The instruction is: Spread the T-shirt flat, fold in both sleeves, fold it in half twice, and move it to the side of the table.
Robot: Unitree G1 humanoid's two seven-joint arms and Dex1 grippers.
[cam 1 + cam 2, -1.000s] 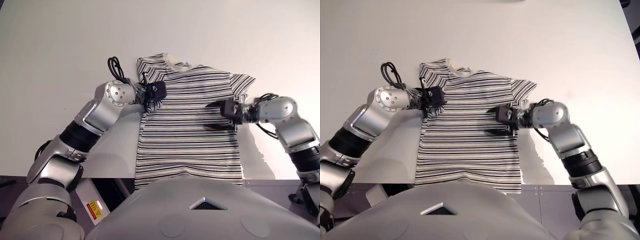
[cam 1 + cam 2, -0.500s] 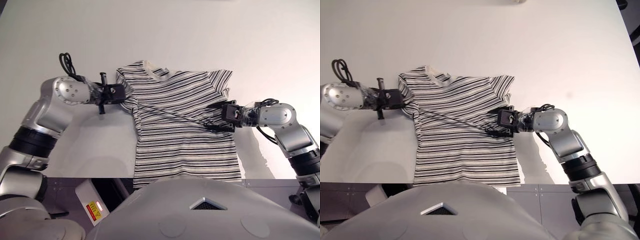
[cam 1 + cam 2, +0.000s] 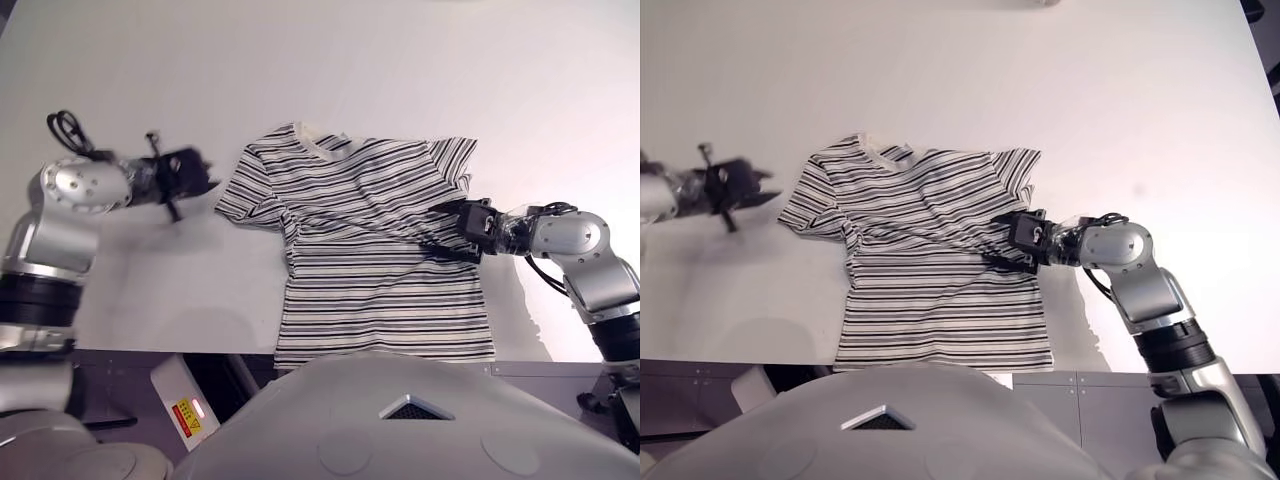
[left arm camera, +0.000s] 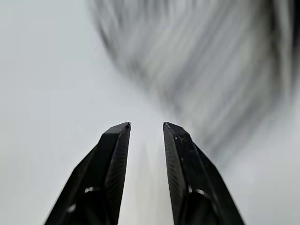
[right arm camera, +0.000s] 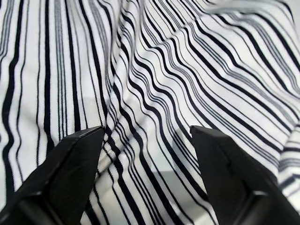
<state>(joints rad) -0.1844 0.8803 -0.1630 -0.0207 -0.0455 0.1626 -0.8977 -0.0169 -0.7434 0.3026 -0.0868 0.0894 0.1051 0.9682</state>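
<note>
The black-and-white striped T-shirt [image 3: 370, 270] lies face up on the white table [image 3: 500, 80], collar away from me. Its left sleeve [image 3: 245, 198] is spread outward; the right sleeve [image 3: 455, 160] is bunched against the body. My left gripper [image 3: 185, 170] hovers over bare table to the left of that sleeve, apart from the cloth, its fingers [image 4: 115, 145] open with nothing between them. My right gripper [image 3: 1005, 255] rests on the shirt's right side near the armpit, open, with a diagonal wrinkle of cloth [image 5: 140, 108] lying between its spread fingers [image 5: 75, 154].
The shirt's hem [image 3: 385, 350] lies close to the table's front edge [image 3: 150, 350]. A grey box with a red label [image 3: 185, 405] sits below that edge at the left. Bare tabletop stretches behind the shirt and on both sides.
My left gripper drew the left sleeve outward to the left, let it go and moved farther left off the cloth. The right gripper stayed on the shirt's right side.
</note>
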